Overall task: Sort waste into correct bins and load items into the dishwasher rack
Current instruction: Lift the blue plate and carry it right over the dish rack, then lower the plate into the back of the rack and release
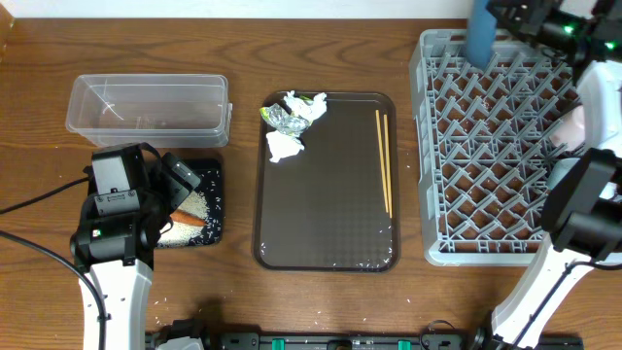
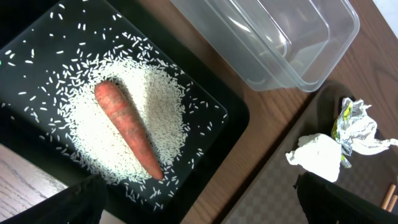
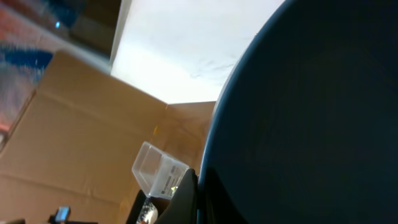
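My left gripper [image 1: 185, 180] is open and empty over the shallow black tray [image 1: 216, 170]. In the left wrist view its fingers [image 2: 199, 202] straddle the tray's edge [image 2: 233, 118]. The tray holds loose rice [image 2: 158, 106] and an orange carrot piece [image 2: 124, 127]. The clear tub [image 1: 146, 105] stands behind it. My right gripper [image 1: 498, 19] is shut on the dark-blue dish [image 1: 480, 31] and holds it on edge above the far edge of the grey rack [image 1: 486, 146]. The dish [image 3: 311, 124] fills the right half of the right wrist view. Tissues [image 1: 284, 146], the silvery-green wrapper [image 1: 282, 119] and chopsticks [image 1: 384, 160] lie on the brown tray.
The dark-brown serving tray [image 1: 326, 233] sits in the middle of the table between the black tray and the rack. A few rice grains are scattered on the table by the left arm's base. The right arm's white links overhang the rack's right side.
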